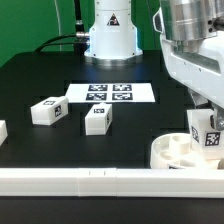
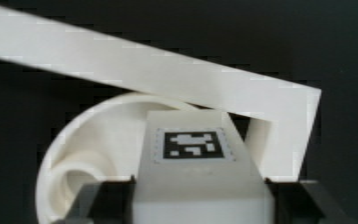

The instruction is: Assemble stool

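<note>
Your two-finger gripper (image 1: 206,124) hangs over the black table (image 1: 30,80) near its right corner on the side closest to the exterior camera. Its jaws are drawn narrow and clamped on a short, blocky white plastic leg (image 1: 207,134) that carries a black-and-white square tag. In the wrist view this leg (image 2: 194,150) fills the gap between the two dark fingers (image 2: 105,203), one against each side, with the tag facing the camera.

The leg stands upright, and its lower end meets the upper face of the round, thick white plastic seat (image 1: 165,158). You cannot tell whether it sits in a socket. The seat lies just beside the long white border rail (image 1: 90,182) that runs along the table's nearest edge. From the wrist, the seat's curved rim (image 2: 87,140) shows past the leg, with the rail (image 2: 158,55) beyond it.

Two loose legs (image 1: 48,111) (image 1: 98,119) lie near the table's middle, well apart from the fingers. A third leg (image 1: 2,130) is cut off at the exterior view's left. The marker board (image 1: 110,93) lies between them and the robot base (image 1: 108,40).
</note>
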`<state>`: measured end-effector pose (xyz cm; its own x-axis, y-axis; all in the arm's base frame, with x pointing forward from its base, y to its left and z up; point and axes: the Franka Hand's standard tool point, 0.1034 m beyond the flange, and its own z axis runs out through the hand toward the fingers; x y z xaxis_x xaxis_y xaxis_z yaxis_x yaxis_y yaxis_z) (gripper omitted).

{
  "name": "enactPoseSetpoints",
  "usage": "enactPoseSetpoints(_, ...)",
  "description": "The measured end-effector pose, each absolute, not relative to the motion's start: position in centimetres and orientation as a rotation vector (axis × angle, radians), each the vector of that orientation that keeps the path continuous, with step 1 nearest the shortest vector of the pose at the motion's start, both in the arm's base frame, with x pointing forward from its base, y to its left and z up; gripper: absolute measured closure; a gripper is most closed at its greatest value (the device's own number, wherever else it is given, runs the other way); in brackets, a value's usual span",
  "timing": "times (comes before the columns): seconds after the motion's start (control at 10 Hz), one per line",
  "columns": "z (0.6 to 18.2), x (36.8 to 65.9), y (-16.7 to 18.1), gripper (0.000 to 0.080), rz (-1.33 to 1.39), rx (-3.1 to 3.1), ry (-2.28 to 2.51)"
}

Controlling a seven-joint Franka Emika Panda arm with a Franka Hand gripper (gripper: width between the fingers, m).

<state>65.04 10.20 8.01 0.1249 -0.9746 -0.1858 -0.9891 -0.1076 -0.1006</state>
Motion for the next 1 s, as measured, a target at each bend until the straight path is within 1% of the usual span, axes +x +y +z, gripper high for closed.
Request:
enactPoseSetpoints(0.4,8.09,65.14,10.57,0.0459,0.164,-1.932,2.198)
enactPoseSetpoints(0.7,8.09,65.13,10.84,0.0450,0.189,-1.838,2.267)
enactPoseSetpoints(0.8,8.13,65.15,10.86,0.0273,0.185,-1.872,2.235)
enactPoseSetpoints(0.9,8.45,65.26,10.71,0.0176,0.175,-1.919,2.185)
enactPoseSetpoints(1.0,8.91,65.40,10.68,0.0176,0.165,-1.950,2.149)
